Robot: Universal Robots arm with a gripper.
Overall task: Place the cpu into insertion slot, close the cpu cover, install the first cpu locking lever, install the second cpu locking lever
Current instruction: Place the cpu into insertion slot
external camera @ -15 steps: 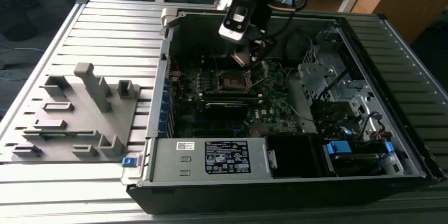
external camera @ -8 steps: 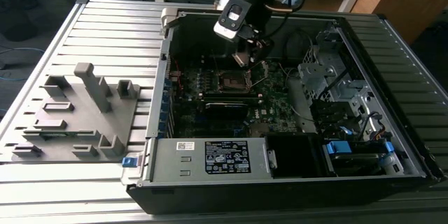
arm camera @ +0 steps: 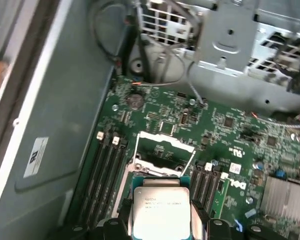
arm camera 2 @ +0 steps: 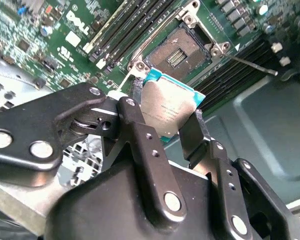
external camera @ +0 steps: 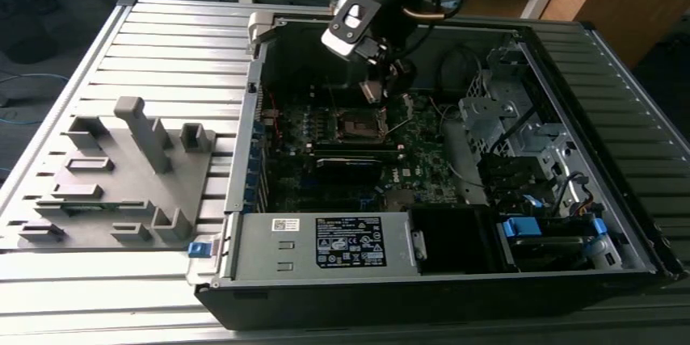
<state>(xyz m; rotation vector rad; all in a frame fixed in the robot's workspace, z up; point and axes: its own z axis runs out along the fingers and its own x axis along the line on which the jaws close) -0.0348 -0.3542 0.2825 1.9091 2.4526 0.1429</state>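
Cpu (arm camera 2: 166, 111), dull silver top on a teal-edged board, clamped by two opposite edges between the black fingers (arm camera 2: 136, 95) of the gripper (arm camera 2: 168, 104) (a firm pinch, both fingertips pressed to the chip). Held in the air just short of the insertion slot (arm camera 2: 182, 51), not seated in it. Dark recessed centre of the slot bare in the second wrist view, with a thin metal locking lever (arm camera 2: 252, 65) sticking out past one side. In the first wrist view, same chip (arm camera: 161, 209) between the fingers, insertion slot (arm camera: 161, 159) just beyond it, silvery cpu cover (arm camera: 166, 141) apparently tipped up off the slot. Long black memory slots (arm camera: 106, 175) on both sides of it, all on the green motherboard (arm camera: 230, 125). In the exterior view, arm reaching down into the open computer case (external camera: 242, 159), gripper (external camera: 376, 86) above the insertion slot (external camera: 361, 124). Grey moulded fixture (external camera: 119, 167) on the slatted table (external camera: 65, 296) at the exterior view's left, well apart from the gripper.
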